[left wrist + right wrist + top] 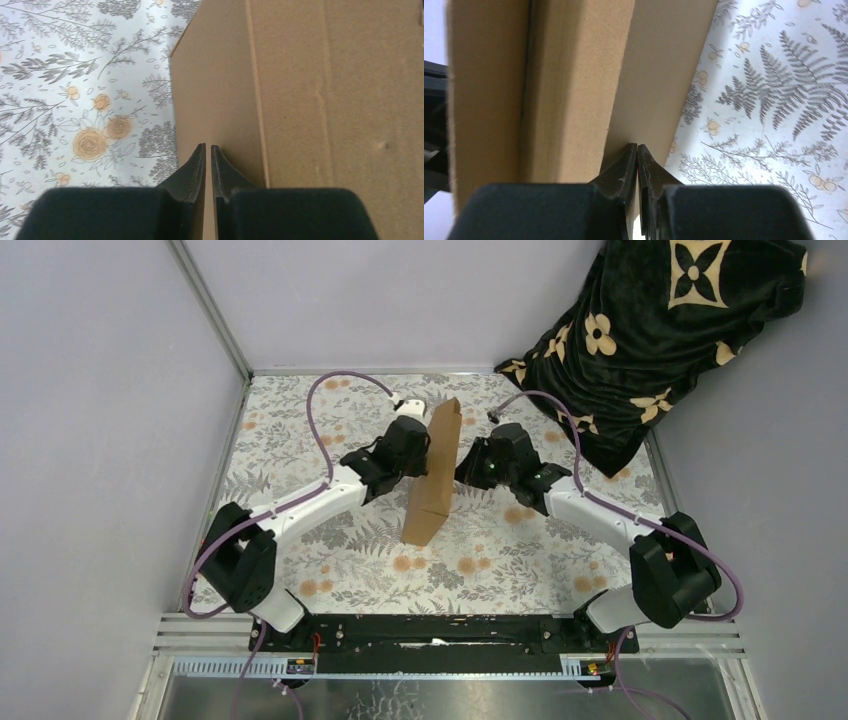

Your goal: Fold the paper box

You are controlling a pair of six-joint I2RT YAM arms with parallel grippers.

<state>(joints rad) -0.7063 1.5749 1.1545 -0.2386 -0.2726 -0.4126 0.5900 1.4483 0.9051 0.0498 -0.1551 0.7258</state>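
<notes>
The paper box (432,475) is a folded brown cardboard piece held on a slant between my grippers in the middle of the table. My left gripper (426,445) is at its left face and my right gripper (462,468) is at its right face. In the left wrist view the box (325,90) fills the right side, and my left gripper (208,147) is shut with a hairline gap, its tips against the cardboard. In the right wrist view the box (574,90) rises on the left, and my right gripper (637,146) is shut, its tips touching the box's panel.
A black cloth with beige flowers (650,330) hangs in the back right corner. The floral tablecloth (300,440) covers the table. Grey walls close in the left, back and right. Purple cables (340,390) loop over both arms.
</notes>
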